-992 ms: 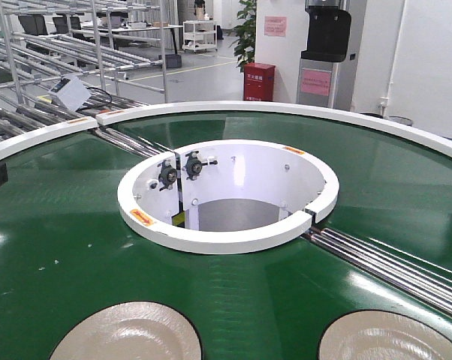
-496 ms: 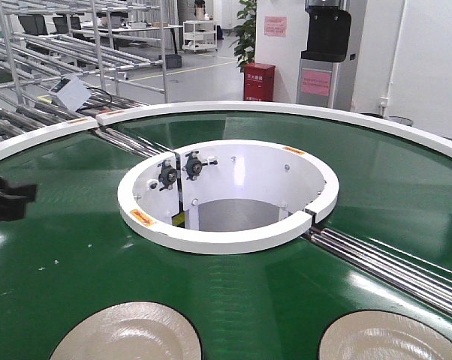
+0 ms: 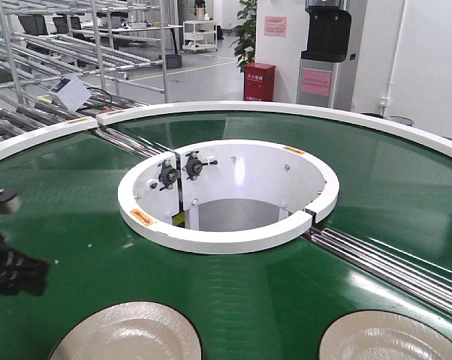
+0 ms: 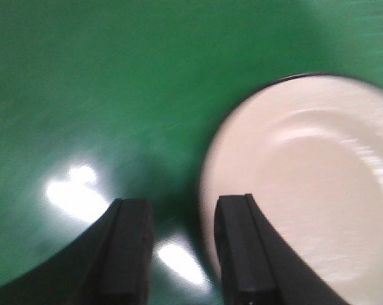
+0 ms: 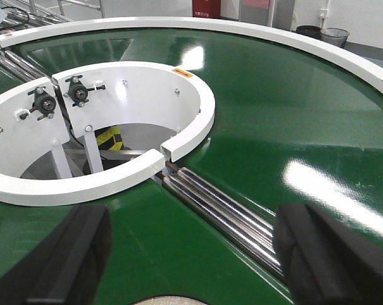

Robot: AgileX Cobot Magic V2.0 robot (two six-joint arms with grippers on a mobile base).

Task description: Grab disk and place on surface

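Observation:
Two pale cream disks lie on the green belt at the bottom of the front view, a left disk and a right disk. My left gripper hangs at the left edge, above and left of the left disk. In the left wrist view it is open over the belt, its right finger covering the rim of that disk, nothing held. My right gripper is wide open above the belt, with a sliver of a disk below it. The dark tabletop surface is out of view.
The green conveyor belt circles a white inner ring with a deep open well. Metal rollers cross the belt at the right and back left. A white outer rim bounds it; racks stand behind.
My left gripper has come down and forward along the left edge, from level with the inner ring to just above the left disk. The disks stay where they were.

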